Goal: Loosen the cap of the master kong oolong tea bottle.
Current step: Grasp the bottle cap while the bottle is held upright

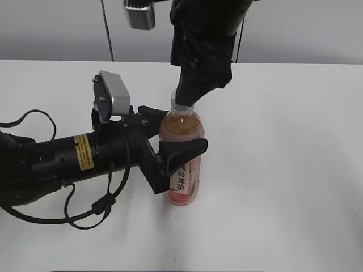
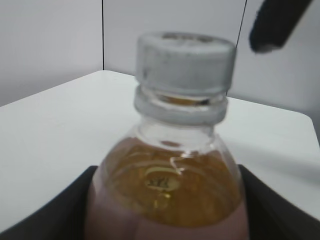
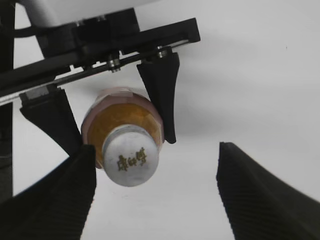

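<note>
Near the middle of the white counter [image 1: 295, 170], the left end effector [image 1: 170, 148] is clamping the master kong oolong tea bottle [image 1: 182, 170] upright, seemingly steadying it, while the right end effector [image 3: 155, 195] is hovering wide open, gripping nothing, above the cap [image 3: 131, 161], with grey walls behind the far edge.
</note>
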